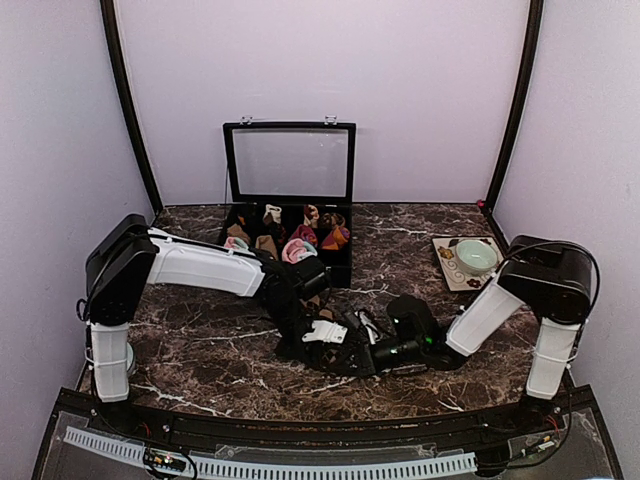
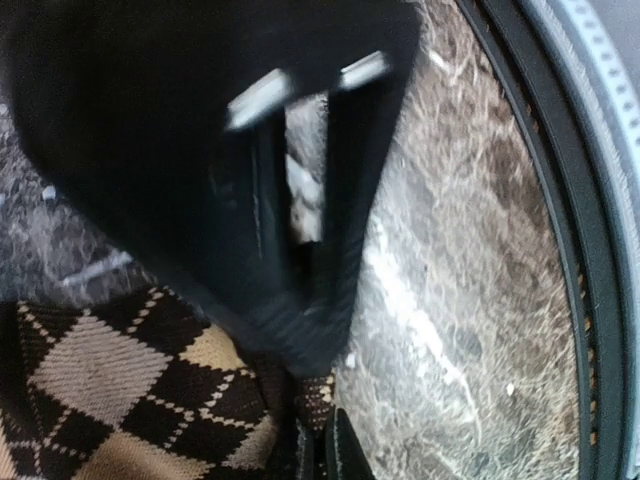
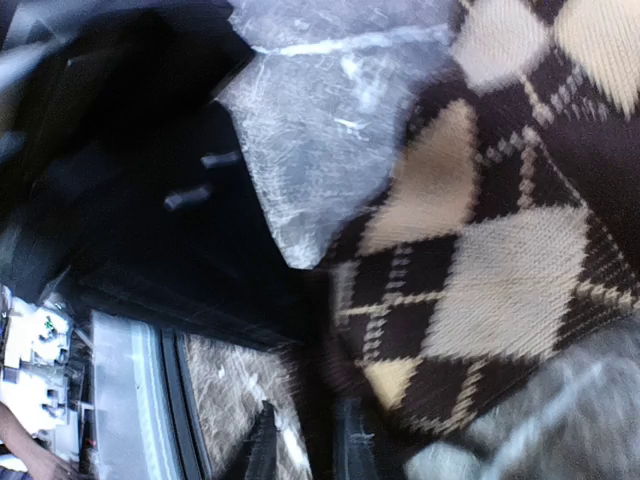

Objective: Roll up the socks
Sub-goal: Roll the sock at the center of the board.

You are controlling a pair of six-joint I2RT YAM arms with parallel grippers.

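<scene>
Though blurred up close, diamond sock (image 2: 110, 380), edge pinched in left claw (image 2: 325, 455), just beside slightly spread right claw (image 3: 305, 445).

The bench (image 1: 200, 350) looks like polished marble, glossy brown with pale veins. The diamond sock (image 2: 100, 380) is matt knitted cloth, its stitches coarse. My left claw (image 2: 320, 452) looks like smooth, matt black plastic.

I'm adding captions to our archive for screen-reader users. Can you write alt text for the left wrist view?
The left tool, shut, pinches the edge of a brown-and-beige diamond-patterned sock lying on a dark marble table. A blurred black part of the other arm fills the upper frame.
</scene>
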